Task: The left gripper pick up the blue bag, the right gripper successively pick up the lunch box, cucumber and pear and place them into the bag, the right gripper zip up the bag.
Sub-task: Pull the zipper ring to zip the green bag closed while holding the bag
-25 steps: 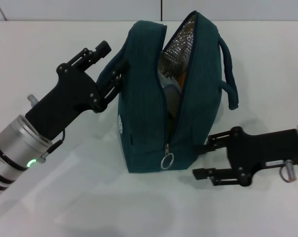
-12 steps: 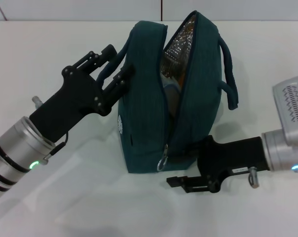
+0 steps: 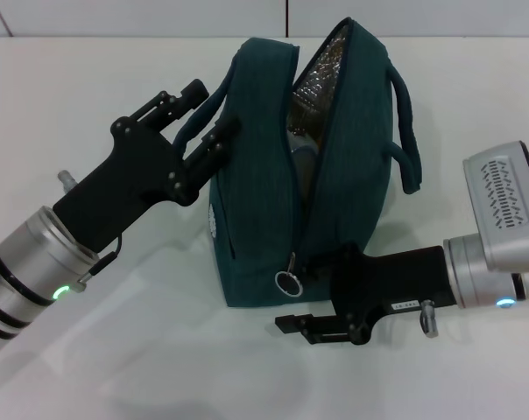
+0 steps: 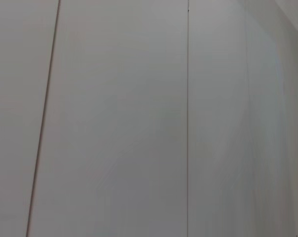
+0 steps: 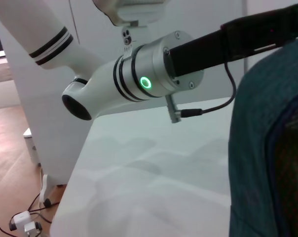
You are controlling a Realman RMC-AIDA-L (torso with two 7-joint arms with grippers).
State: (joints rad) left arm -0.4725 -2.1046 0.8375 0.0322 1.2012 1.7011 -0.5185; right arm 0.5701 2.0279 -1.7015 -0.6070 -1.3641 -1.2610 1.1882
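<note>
The blue bag (image 3: pixel 256 210) stands upright in the middle of the white table, its top gaping to show silver lining (image 3: pixel 315 80). My left gripper (image 3: pixel 210 108) is part open around the bag's left handle, high on that side. Low at the bag's near end, my right gripper (image 3: pixel 301 294) is open, its fingers either side of the zipper's ring pull (image 3: pixel 288 282). The right wrist view shows bag fabric (image 5: pixel 260 148) up close and the left arm (image 5: pixel 154 79) beyond it. Something grey-blue (image 3: pixel 303 163) shows in the opening; lunch box, cucumber and pear are hidden.
The bag's right handle (image 3: pixel 406 131) hangs loose toward the right arm's side. White table (image 3: pixel 98 79) extends around the bag, with a wall seam behind. The left wrist view shows only pale wall panels (image 4: pixel 139 118).
My right gripper has slid left along the bag's near end, from beside its right corner to the zipper's ring pull. The left gripper has barely moved.
</note>
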